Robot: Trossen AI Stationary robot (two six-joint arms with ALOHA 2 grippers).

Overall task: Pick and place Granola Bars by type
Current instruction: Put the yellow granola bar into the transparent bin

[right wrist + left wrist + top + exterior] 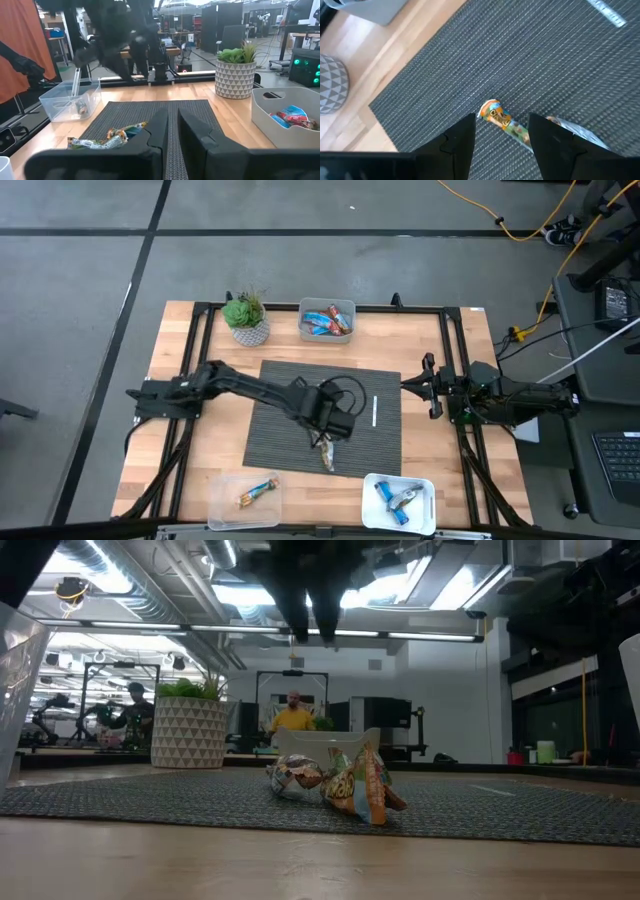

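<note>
Hovering: left hand hangs over the dark mat, fingers spread either side of a bar, holding nothing.
Bars on mat: two or so granola bars lie at the mat's 6 o'clock edge; the orange-green one sits between the open fingers, a silver-ended one just beside it.
Handling: light, crinkly foil, soft and slippery by the look of it; a firm pinch across the narrow middle seems best, since the crimped ends would fold and slide.
Near bins: at the desk's 7 o'clock a clear bin holds an orange-toned bar; at 5 o'clock a white bin holds blue ones.
Right hand: right hand waits at the desk's 3 o'clock side, fingers nearly together and empty.
Far bin: grey bin at 12 o'clock holds blue-and-red bars; exact count hard to tell.
Other things: white stick on the mat; potted plant at 11 o'clock.
</note>
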